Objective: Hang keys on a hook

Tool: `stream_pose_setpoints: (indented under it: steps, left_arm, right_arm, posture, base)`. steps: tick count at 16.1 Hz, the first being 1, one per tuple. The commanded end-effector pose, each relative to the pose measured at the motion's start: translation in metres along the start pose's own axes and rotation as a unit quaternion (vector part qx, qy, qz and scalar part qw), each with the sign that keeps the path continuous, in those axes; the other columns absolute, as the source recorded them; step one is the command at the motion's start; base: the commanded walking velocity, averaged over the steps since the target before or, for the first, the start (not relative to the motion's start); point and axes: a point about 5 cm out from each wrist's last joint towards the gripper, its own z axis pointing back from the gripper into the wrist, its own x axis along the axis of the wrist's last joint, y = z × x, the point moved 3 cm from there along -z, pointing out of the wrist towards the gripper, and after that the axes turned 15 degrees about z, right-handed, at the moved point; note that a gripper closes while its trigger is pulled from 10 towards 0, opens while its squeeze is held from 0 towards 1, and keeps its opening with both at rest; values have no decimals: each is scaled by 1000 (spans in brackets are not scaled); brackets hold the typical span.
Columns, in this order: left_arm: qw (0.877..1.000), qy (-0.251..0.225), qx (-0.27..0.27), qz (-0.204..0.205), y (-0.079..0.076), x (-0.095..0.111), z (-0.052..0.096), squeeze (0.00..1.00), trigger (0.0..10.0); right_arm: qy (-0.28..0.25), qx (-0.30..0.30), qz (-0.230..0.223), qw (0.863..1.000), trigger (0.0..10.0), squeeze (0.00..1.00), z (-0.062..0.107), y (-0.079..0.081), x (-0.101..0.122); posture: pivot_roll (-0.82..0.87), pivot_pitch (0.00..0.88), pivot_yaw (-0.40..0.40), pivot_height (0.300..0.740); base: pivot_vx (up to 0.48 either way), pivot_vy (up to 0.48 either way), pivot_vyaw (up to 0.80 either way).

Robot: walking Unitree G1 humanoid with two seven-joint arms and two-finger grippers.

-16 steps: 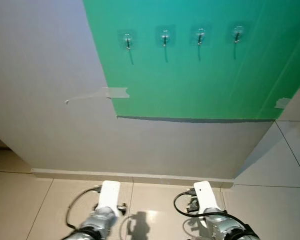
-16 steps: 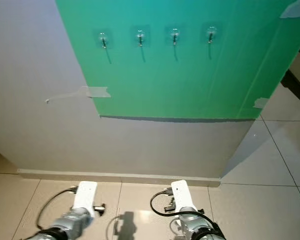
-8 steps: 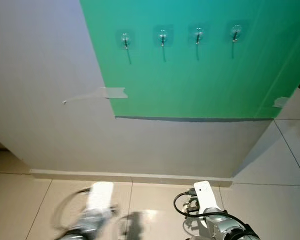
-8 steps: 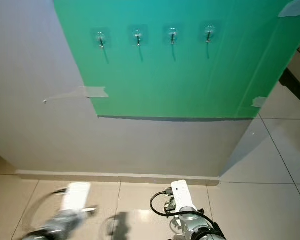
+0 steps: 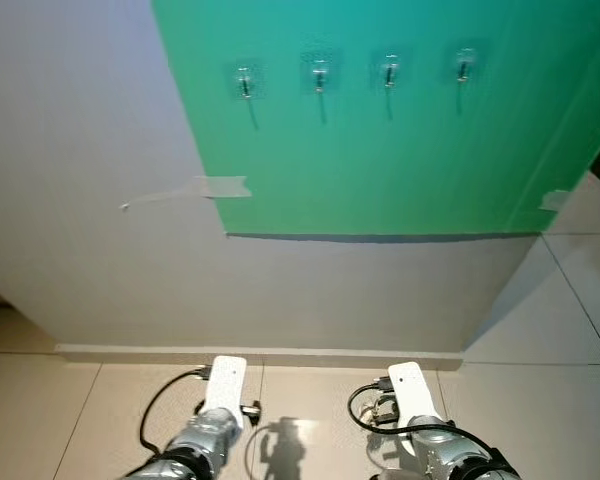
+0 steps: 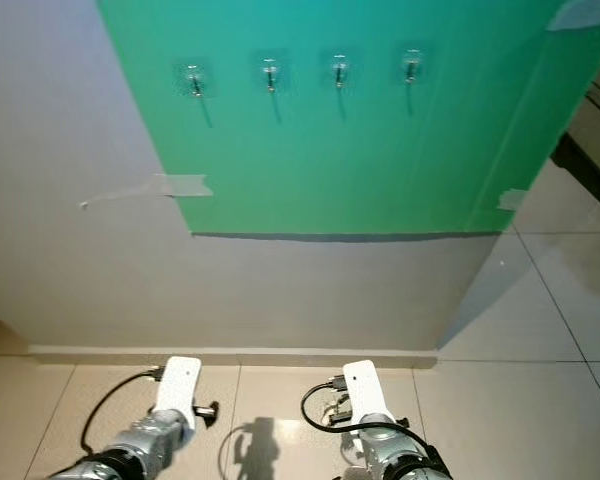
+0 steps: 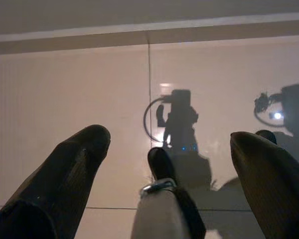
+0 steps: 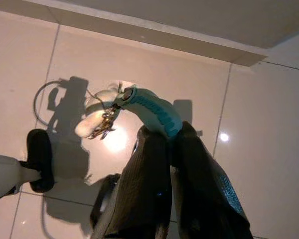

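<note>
**Green board, four hooks, keys held low**

Green board [image 5: 400, 130] on the grey wall carries four clear adhesive hooks [image 5: 320, 72] in a row at 12 o'clock in the head views; the whole scene sits slightly more leftward than a second ago, so the camera has shifted, not the board. The left arm, blurred half a second ago, is sharp again, its wrist near 7 o'clock over the beige tiled floor [image 6: 500, 400]. Both arms hang low, wrists pointing at the skirting.

The right wrist view shows the right gripper [image 8: 172, 144] with its fingers pressed narrow on a teal lanyard strap [image 8: 152, 110]; the keys [image 8: 103, 124] dangle from the strap's ring above the floor. The left wrist view shows the left gripper [image 7: 169, 144] spread wide, holding nothing, with arm shadows on the tiles.
</note>
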Motion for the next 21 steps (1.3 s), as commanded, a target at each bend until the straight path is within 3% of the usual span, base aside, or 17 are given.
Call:
stream_pose_setpoints:
  steps: [1, 4, 5, 7, 9, 10, 11, 14, 21]
  left_arm:
    - [1000, 5, 16, -6, 9, -5, 0, 0, 10000]
    - [1000, 3, 25, -7, 26, -2, 1, 0, 10000]
    - [999, 0, 38, -7, 52, 3, 3, 0, 10000]
    - [999, -7, 46, -8, 68, 14, 5, 0, 10000]
    - [999, -8, 34, -11, 42, 15, 2, 0, 10000]
    - [1000, -5, 17, -13, 11, 10, 0, 0, 10000]
    - [1000, -4, 14, -13, 6, 8, 0, 0, 10000]
    - [1000, -3, 13, -13, 5, 7, 0, 0, 10000]
    - [1000, -3, 23, -13, 20, 8, 0, 0, 10000]
  right_arm:
    - [-1, -2, -1, 1000, 0, 0, 0, 0, 3]
    - [0, -2, 0, 1000, 0, 0, 0, 0, 2]
    - [0, -2, 0, 1000, 0, 0, 0, 0, 2]
    - [0, -1, 0, 1000, 0, 0, 0, 0, 1]
    - [0, -1, 0, 1000, 0, 0, 0, 0, 1]
    - [0, -1, 0, 1000, 0, 0, 0, 0, 1]
    - [0, -1, 0, 1000, 0, 0, 0, 0, 1]
    - [0, -1, 0, 1000, 0, 0, 0, 1, 1]
    - [-1, 0, 0, 1000, 0, 0, 0, 1, 2]
  posture:
    - [-175, 0, 85, 740]
    - [-176, 0, 84, 740]
    - [-178, 0, 86, 740]
    - [-178, 0, 86, 740]
    - [-178, 0, 85, 740]
    - [-178, 0, 85, 740]
    - [-179, 0, 85, 740]
    - [-178, 0, 84, 740]
    - [-177, 0, 84, 740]
  base:
    - [0, 0, 0]
    - [0, 0, 0]
    - [0, 0, 0]
    - [0, 0, 0]
    - [0, 0, 0]
    - [0, 0, 0]
    - [0, 0, 0]
    - [0, 0, 0]
    - [0, 0, 0]
